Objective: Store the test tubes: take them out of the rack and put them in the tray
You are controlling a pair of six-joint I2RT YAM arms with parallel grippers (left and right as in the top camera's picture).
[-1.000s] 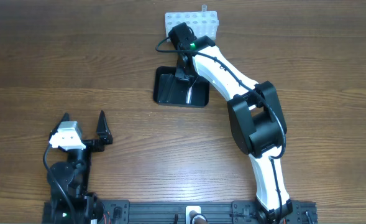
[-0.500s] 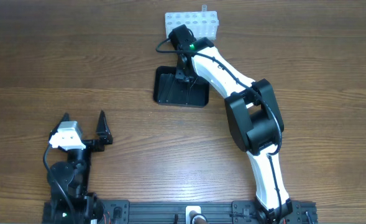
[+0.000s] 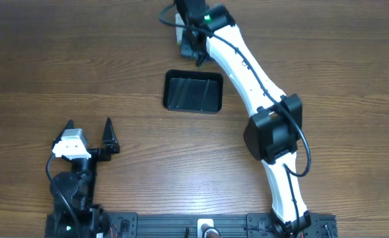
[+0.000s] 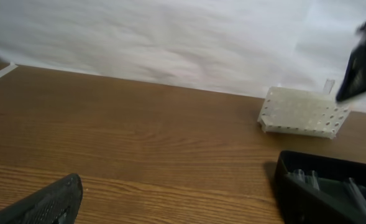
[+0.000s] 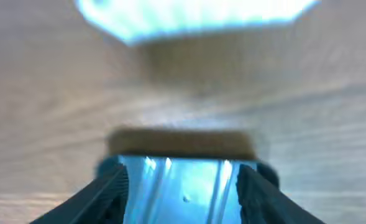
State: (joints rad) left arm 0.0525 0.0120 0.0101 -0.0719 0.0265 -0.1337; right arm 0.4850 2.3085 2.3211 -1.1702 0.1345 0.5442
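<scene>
Wooden table (image 3: pixel 62 59) carried everything. Across it the right arm (image 3: pixel 247 73) lay stretched to the top centre of the overhead frame, with the right gripper (image 3: pixel 197 53) spread wide and empty over the white rack (image 4: pixel 301 112). The black tray (image 3: pixel 168 92), with tubes (image 4: pixel 310 179) lying in it, sat just below. One upright tube (image 4: pixel 329 84) stood at the rack's right end in the left wrist frame, close beside that gripper. The left gripper (image 3: pixel 88 123), also wide, sat well apart at lower left.
</scene>
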